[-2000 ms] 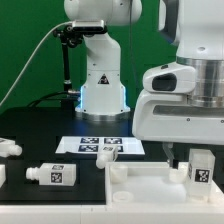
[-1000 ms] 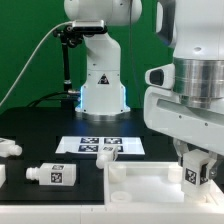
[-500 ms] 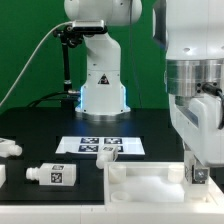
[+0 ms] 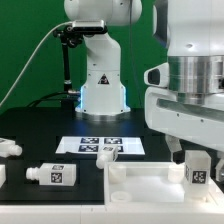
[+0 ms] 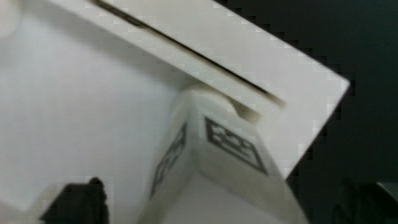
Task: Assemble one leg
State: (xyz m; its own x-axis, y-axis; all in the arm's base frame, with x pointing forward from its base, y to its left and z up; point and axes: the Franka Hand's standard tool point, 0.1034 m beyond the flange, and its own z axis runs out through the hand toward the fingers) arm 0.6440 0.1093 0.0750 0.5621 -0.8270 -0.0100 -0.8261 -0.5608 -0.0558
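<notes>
The square tray part (image 4: 145, 183) lies near, on the exterior view's right. The gripper (image 4: 198, 158) hangs directly over its right corner, jaws either side of the leg (image 4: 199, 173). The leg stands upright on that corner, long axis vertical, in line with the wrist. The jaws stand clear of the leg.

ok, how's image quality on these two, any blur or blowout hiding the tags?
Exterior view: even light; loose leg and marker board sharp, tags crisp; the arm's casing close to the lens looks soft. Wrist view: soft all over; the standing leg has a smeared yet visible tag; the white tray is nearly washed out, its rim shown only by thin shadow lines.
</notes>
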